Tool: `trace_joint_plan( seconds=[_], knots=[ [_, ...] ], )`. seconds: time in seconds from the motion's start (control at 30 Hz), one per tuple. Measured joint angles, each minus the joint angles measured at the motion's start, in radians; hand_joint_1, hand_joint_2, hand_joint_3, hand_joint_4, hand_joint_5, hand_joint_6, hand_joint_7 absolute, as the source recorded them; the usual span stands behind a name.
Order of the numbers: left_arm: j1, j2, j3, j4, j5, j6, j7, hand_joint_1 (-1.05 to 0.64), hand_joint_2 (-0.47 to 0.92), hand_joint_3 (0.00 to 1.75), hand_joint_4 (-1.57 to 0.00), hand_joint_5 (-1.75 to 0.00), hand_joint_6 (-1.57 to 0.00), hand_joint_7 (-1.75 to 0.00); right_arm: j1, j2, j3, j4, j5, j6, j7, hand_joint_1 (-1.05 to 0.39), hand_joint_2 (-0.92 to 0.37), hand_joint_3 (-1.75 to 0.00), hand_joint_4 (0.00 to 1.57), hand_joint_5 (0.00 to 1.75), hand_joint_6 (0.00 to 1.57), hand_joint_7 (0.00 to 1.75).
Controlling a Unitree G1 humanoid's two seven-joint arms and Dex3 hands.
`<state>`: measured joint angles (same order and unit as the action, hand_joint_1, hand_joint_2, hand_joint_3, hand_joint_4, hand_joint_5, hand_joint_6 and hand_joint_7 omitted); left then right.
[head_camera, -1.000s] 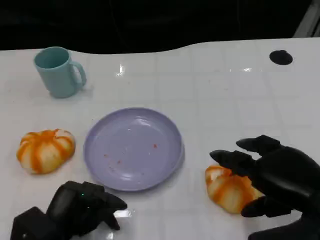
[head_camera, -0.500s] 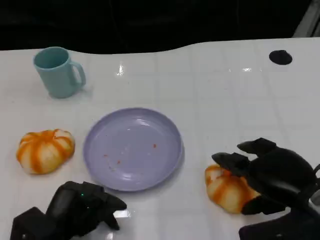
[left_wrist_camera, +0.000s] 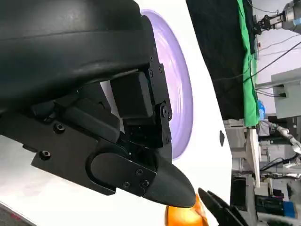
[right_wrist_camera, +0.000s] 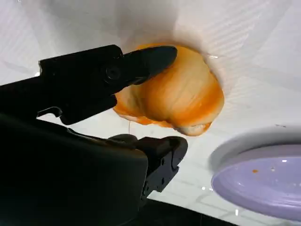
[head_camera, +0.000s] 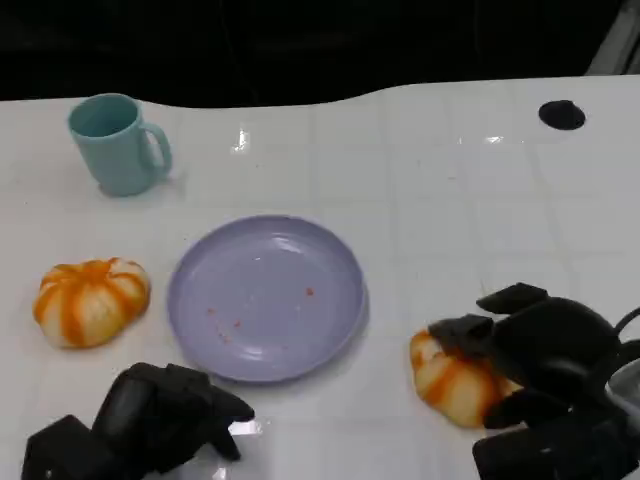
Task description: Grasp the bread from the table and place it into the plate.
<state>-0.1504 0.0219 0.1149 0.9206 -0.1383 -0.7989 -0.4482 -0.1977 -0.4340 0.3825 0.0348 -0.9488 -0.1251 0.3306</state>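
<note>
Still open over the bread: fingers of the right hand lying across its top, one more finger clear of its side in the right wrist view, bread touching the white table underneath, not raised

Sitting just beside the plate, at about 4 o'clock from it, bread and rim apart

Curling inward on nothing: fingers of the left hand, held a little above the table at about 7 o'clock from the plate

Lying at 9 o'clock from the plate, well apart from both hands: a second orange-striped bun

Standing upright at about 11 o'clock: a teal mug, handle pointing toward 3 o'clock

Showing at the far edge, about 2 o'clock: a small black disc
</note>
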Motion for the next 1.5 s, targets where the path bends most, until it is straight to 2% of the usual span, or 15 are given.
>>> trace_joint_plan(
  seconds=[0.23,0.33,0.43,0.47,0.5,0.53,0.57,0.67,0.77,0.8,0.87,1.03,1.23,1.37,1.5],
  knots=[
    [0.008,-0.001,-0.003,-0.014,0.001,0.000,0.003,-1.05,0.92,0.09,-1.30,-1.03,-1.56,-0.27,-0.049,-0.005,0.033,0.058,0.023,-0.015,0.009,-0.53,-0.92,-0.04,0.41,0.32,0.57,0.06],
    [0.011,-0.001,-0.004,-0.018,0.002,0.001,0.009,-1.05,0.92,0.09,-1.30,-1.03,-1.56,-0.27,-0.068,-0.006,0.042,0.100,0.032,-0.041,-0.031,-0.46,-0.92,-0.11,0.64,0.46,0.75,0.10],
    [0.012,-0.001,-0.005,-0.019,0.002,0.001,0.010,-1.05,0.92,0.09,-1.30,-1.03,-1.56,-0.27,-0.079,-0.001,0.043,0.167,0.064,-0.082,-0.120,-0.37,-0.92,-0.24,0.75,1.22,1.07,0.19],
    [0.012,-0.001,-0.005,-0.019,0.002,0.001,0.010,-1.05,0.92,0.09,-1.30,-1.03,-1.56,-0.27,-0.084,0.006,0.042,0.195,0.077,-0.097,-0.160,-0.35,-0.92,-0.31,0.78,1.41,1.09,0.32],
    [0.012,-0.001,-0.005,-0.021,0.001,0.001,0.010,-1.05,0.92,0.09,-1.30,-1.04,-1.56,-0.27,-0.088,0.012,0.040,0.222,0.093,-0.111,-0.197,-0.33,-0.92,-0.41,0.80,1.61,0.98,0.73],
    [0.013,-0.002,-0.005,-0.022,0.001,0.001,0.010,-1.05,0.92,0.09,-1.30,-1.04,-1.56,-0.27,-0.094,0.020,0.039,0.252,0.104,-0.127,-0.234,-0.32,-0.92,-0.45,0.83,1.68,0.90,0.99],
    [0.013,-0.002,-0.006,-0.024,0.001,0.002,0.010,-1.05,0.92,0.09,-1.30,-1.04,-1.56,-0.27,-0.102,0.027,0.040,0.282,0.108,-0.141,-0.272,-0.31,-0.91,-0.48,0.84,1.72,0.83,1.13],
    [0.016,-0.002,-0.010,-0.028,0.002,0.002,0.010,-1.05,0.92,0.09,-1.31,-1.04,-1.56,-0.27,-0.123,0.046,0.045,0.375,0.116,-0.189,-0.401,-0.29,-0.87,-0.52,0.84,1.74,0.80,1.16],
    [0.019,-0.002,-0.014,-0.029,0.002,0.003,0.010,-1.05,0.92,0.09,-1.31,-1.04,-1.56,-0.27,-0.143,0.060,0.056,0.457,0.114,-0.228,-0.521,-0.27,-0.79,-0.62,0.85,1.75,0.67,1.52],
    [0.019,-0.002,-0.015,-0.030,0.003,0.003,0.011,-1.05,0.92,0.09,-1.31,-1.04,-1.56,-0.27,-0.149,0.066,0.059,0.482,0.115,-0.241,-0.557,-0.25,-0.71,-0.76,0.86,1.75,0.64,1.65],
    [0.019,-0.002,-0.015,-0.031,0.002,0.003,0.011,-1.05,0.92,0.09,-1.31,-1.04,-1.56,-0.28,-0.157,0.076,0.062,0.528,0.117,-0.265,-0.621,-0.25,-0.63,-0.88,0.86,1.75,0.63,1.72],
    [0.020,-0.002,-0.016,-0.034,0.002,0.014,0.019,-1.05,0.92,0.09,-1.31,-1.04,-1.56,-0.28,-0.171,0.092,0.070,0.598,0.115,-0.298,-0.748,-0.25,-0.51,-1.06,0.85,1.75,0.63,1.75],
    [0.020,-0.002,-0.016,-0.035,0.002,0.016,0.020,-1.05,0.92,0.09,-1.31,-1.04,-1.56,-0.28,-0.179,0.103,0.073,0.626,0.116,-0.330,-0.826,-0.19,-0.39,-1.17,0.90,1.75,0.69,1.71],
    [0.020,-0.002,-0.016,-0.035,0.002,0.017,0.020,-1.05,0.92,0.09,-1.31,-1.04,-1.56,-0.28,-0.179,0.104,0.067,0.597,0.142,-0.353,-0.834,-0.18,-0.38,-1.21,0.91,1.75,0.69,1.71],
    [0.019,-0.002,-0.017,-0.035,0.002,0.017,0.020,-1.05,0.92,0.09,-1.30,-1.03,-1.55,-0.27,-0.180,0.106,0.055,0.524,0.184,-0.360,-0.791,-0.12,-0.32,-1.25,0.94,1.75,0.81,1.56]
  ],
)
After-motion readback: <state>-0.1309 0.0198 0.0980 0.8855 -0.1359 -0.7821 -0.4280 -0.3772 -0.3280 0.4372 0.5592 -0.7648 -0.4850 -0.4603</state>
